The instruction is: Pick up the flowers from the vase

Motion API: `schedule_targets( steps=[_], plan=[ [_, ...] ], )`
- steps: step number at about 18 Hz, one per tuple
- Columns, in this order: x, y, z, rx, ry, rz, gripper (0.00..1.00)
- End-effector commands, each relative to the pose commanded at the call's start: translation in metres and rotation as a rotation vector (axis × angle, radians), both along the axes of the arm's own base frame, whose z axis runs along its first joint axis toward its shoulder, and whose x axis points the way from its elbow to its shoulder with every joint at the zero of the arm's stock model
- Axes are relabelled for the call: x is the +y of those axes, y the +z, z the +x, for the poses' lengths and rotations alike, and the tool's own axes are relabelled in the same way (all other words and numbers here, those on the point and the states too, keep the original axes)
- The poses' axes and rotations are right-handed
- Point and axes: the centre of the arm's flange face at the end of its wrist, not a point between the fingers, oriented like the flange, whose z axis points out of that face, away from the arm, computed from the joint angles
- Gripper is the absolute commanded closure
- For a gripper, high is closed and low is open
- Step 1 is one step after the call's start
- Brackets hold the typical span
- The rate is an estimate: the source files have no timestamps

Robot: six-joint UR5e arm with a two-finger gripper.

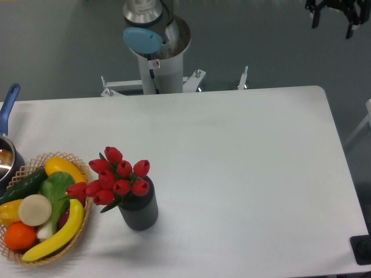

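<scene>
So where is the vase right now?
In the camera view the vase stands upright at the table's lower left, holding the flowers, just right of the fruit basket.

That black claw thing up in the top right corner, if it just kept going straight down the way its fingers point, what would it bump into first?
Probably nothing on the table. The gripper hangs beyond the table's far right corner, over grey floor, well away from the flowers and vase. Depth is hard to judge from one view.
</scene>
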Motion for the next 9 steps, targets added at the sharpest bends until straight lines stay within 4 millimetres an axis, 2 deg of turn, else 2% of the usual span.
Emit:
schedule_targets(
  steps=[5,9],
  plan=[
    [0.001,0.001,0.000,0.001,0.002,0.002,0.00],
    [0.014,-0.002,0.000,-0.012,0.000,0.039,0.00]
  ],
)
